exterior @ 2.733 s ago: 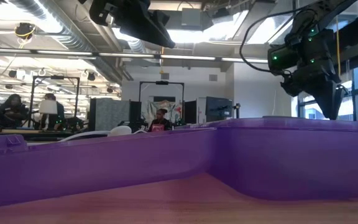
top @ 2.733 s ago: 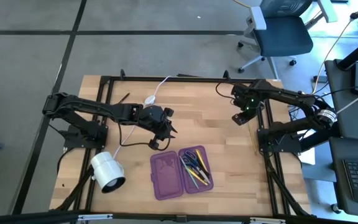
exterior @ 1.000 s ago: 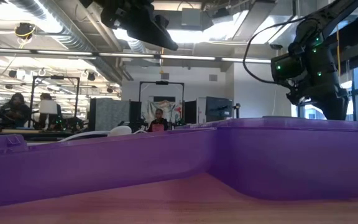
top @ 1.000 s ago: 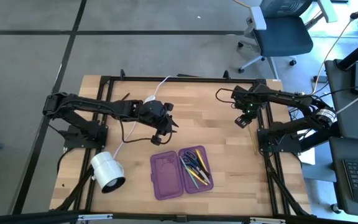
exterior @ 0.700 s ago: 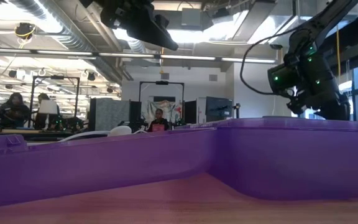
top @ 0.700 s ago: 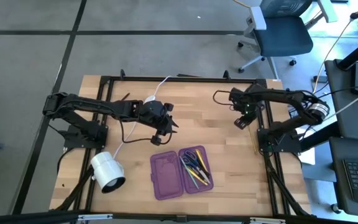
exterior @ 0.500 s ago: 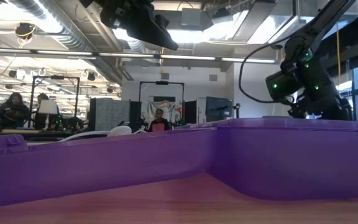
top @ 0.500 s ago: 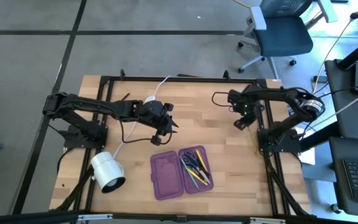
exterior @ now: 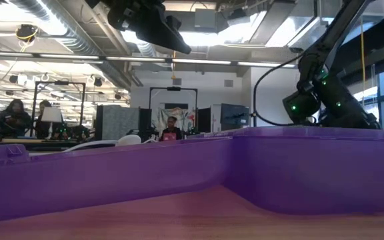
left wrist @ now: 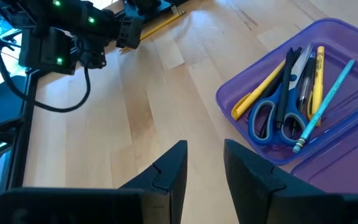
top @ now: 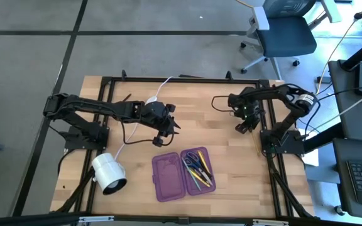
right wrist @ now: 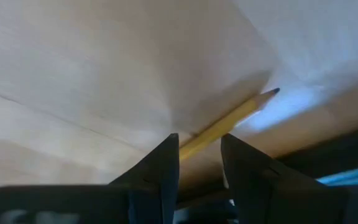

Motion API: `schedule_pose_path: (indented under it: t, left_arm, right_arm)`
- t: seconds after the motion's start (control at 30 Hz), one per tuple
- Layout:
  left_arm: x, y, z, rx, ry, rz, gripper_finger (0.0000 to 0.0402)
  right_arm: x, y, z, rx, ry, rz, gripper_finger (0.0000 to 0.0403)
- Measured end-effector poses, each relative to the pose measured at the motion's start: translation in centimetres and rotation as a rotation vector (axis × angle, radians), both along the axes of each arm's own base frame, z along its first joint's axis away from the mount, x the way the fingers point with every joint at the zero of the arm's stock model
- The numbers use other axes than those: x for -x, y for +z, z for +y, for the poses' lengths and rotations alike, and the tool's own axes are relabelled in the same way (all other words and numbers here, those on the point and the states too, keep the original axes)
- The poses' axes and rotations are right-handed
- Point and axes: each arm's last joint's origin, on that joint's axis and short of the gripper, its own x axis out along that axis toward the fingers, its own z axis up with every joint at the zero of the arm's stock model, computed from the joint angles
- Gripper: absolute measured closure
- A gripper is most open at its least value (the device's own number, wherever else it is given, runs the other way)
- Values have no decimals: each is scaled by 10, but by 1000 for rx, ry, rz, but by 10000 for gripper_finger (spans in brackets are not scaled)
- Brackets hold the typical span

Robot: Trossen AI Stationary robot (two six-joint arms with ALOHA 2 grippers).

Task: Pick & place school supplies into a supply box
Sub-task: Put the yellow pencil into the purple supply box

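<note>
Yellow wood shows between my right gripper (right wrist: 196, 163) fingers: a pencil (right wrist: 225, 127) lying on the table (top: 206, 122) near its right edge, its shaft running across the narrow gap between the two tips. My jaws stand part open around it, low over the board, and I cannot say that they have closed on it; it looks to me straddled, not gripped. My left gripper (left wrist: 202, 163) hangs above the middle of the table, part open too and holding nothing, just beside the purple box (top: 182, 174), which lies open and flat toward the front. One half of the box is bare; the other already holds the blue-handled scissors (left wrist: 277, 118) and several pens and pencils (left wrist: 312, 74) (a yellow one, a dark one, a pale blue-green one among them). By my reckoning, this stray pencil is not the last thing out: a thin, dark pen or pencil also lies at the back left, behind my left arm. The risks as I judge them: the pencil is thin and round and lies at a slant to my fingers, so closing could roll it or pinch it off-centre, and then it would swing or drop on the carry. It also lies close to the table's edge and the black frame (top: 270, 125), so a nudge might send it off the board. A lamp (top: 109, 173) and its white cable (top: 159, 91) sit on the left, well apart.
</note>
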Motion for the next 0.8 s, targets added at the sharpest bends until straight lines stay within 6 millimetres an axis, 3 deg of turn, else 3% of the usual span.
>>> schedule_pose_path:
  t: [0.23,0.6,0.8]
  left_arm:
    - [0,0,0,0,0,0,304]
    - [0,0,0,-1,-1,0,304]
    - [0,0,0,-2,-1,1,304]
  right_arm:
    - [-2,-8,-1,-30,-3,16,284]
    - [-3,-10,-1,-5,-110,53,362]
    - [-7,-10,4,-4,-128,58,371]
